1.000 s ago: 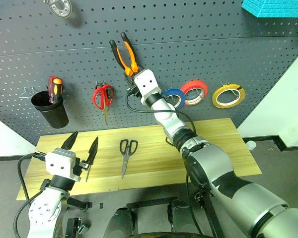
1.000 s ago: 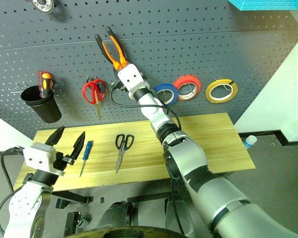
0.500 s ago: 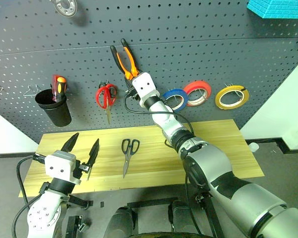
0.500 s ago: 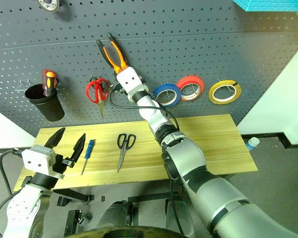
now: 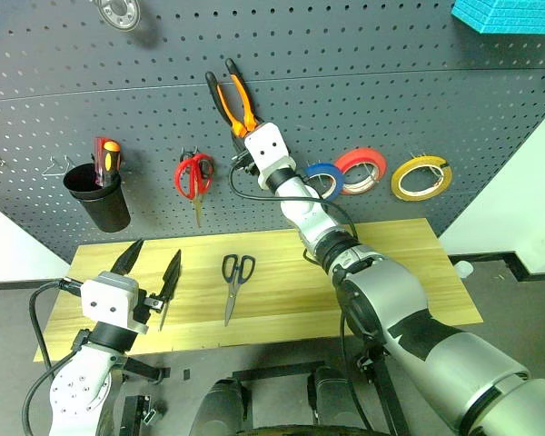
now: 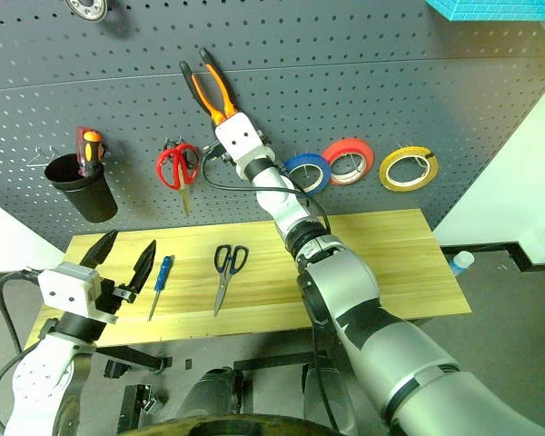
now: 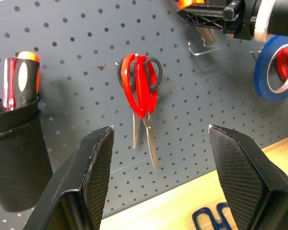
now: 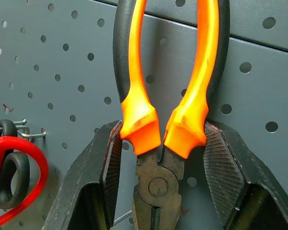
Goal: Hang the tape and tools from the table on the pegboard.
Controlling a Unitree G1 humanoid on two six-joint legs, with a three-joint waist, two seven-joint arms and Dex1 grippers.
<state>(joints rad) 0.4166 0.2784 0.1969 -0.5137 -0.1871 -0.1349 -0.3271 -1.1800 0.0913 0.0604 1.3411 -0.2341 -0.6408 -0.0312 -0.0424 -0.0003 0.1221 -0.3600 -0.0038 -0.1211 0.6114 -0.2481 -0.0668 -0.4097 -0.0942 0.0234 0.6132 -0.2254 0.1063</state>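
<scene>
**Pliers held up at the pegboard, hook not yet caught**

The main risk here is a missed hook. The right gripper (image 5: 252, 133) holds the pliers (image 5: 233, 98) by the joint with the handles pointing up, pressed close to the pegboard (image 5: 418, 82). If the jaws let go before a handle sits over a metal hook, the pliers will probably slide down the panel and fall on the counter (image 5: 391, 263), maybe onto the dark grey-handled scissors (image 5: 233, 281) lying below. The red-handled scissors (image 5: 193, 177) hang just to the left, and the blue roll (image 5: 322, 180) just to the right, so a sideways push could knock one of them from its peg.

The right arm is stretched far forward and upward, the wrist bent so the gripper points at the board; its jaws are clenched on the pliers, one pad on each side of the orange grips. The left gripper (image 5: 149, 271) waits well above the left part of the counter, jaws spread and holding nothing, aimed at the board.

The yellow tape (image 5: 420, 176) already hangs at the far right of the board. The blue-handled screwdriver (image 6: 159, 285) is on the counter, near the left gripper.
</scene>
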